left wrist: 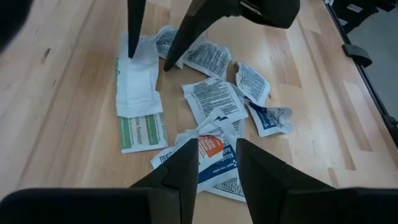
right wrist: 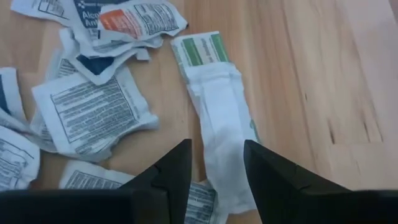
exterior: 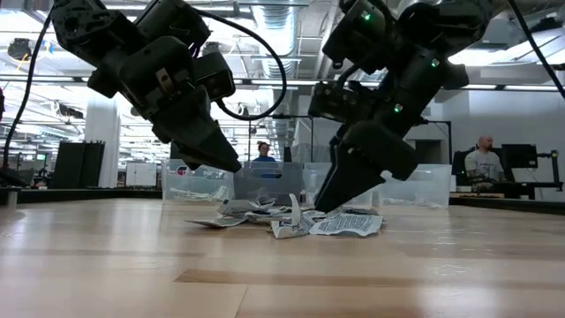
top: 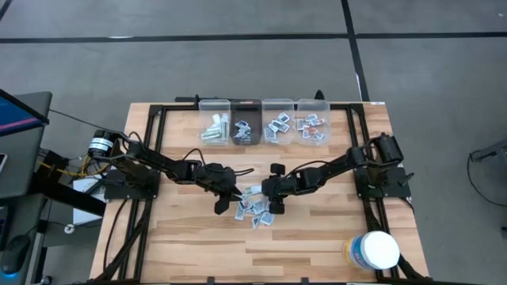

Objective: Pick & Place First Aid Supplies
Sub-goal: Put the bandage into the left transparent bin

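Observation:
The first aid supplies [top: 255, 207] lie in a loose heap of small white printed packets [left wrist: 214, 99] on the wooden table. At the heap's far side a long white strip [right wrist: 217, 118] lies over a green-printed one [right wrist: 200, 50]. My right gripper [right wrist: 216, 148] is open and low at the table, slanting down, with the white strip's end between its fingers [left wrist: 132, 37]. My left gripper [left wrist: 216, 144] is open and hangs clear above the heap's left side [exterior: 231, 163], over a packet with orange and blue print [left wrist: 211, 149]. My right gripper comes slanting down from the table's right, with one finger on each side of the white strip's end [right wrist: 219, 168]. The fingers lie along the strip, which is flat on the table. Whether the fingertips touch the strip I cannot tell.
Several clear bins [top: 245, 127] with sorted items stand in a row at the far edge. A large white round tub [top: 374, 250] stands at the near right corner. People sit in the room beyond the table [exterior: 484, 159]. Bare wood lies along the near edge.

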